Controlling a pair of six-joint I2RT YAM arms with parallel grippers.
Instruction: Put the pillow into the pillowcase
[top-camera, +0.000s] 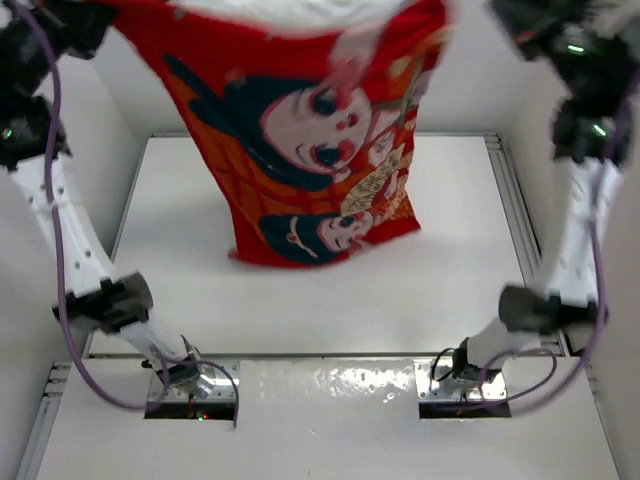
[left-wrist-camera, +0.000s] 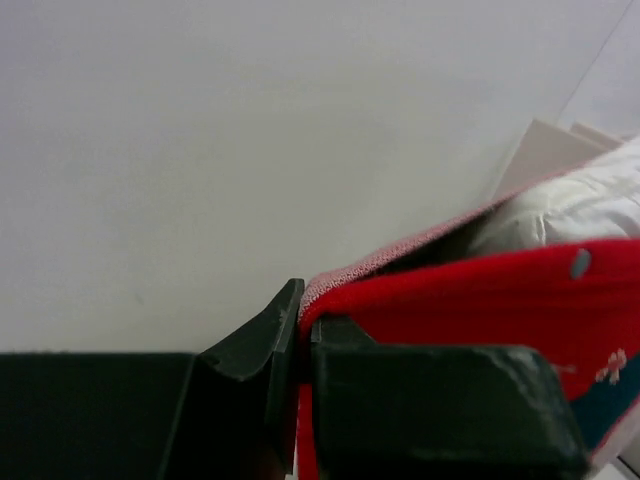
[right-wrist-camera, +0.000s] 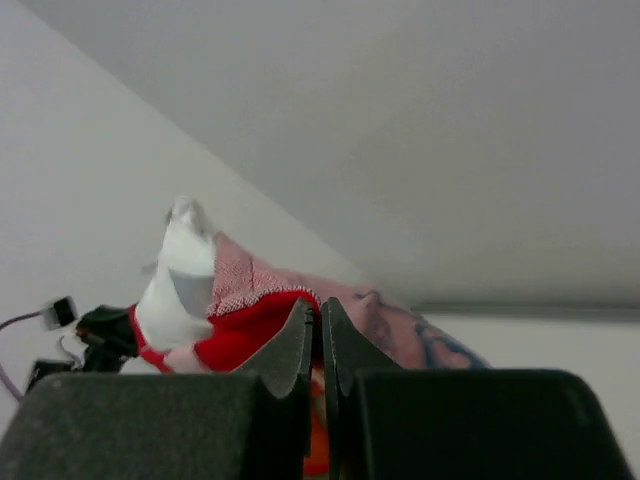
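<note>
The pillowcase hangs upright above the tabletop, printed side toward the arm bases; whether its lower hem touches the tabletop cannot be told. The left jaws are pressed almost fully together on the pillowcase's top rim at its left corner, pinching the red fabric and its paler pink reverse. The right jaws are likewise clamped on the rim at the pillowcase's right corner, with no gap showing. The pillow sits inside the pillowcase's open mouth, its white bulk rising past the rim
</note>
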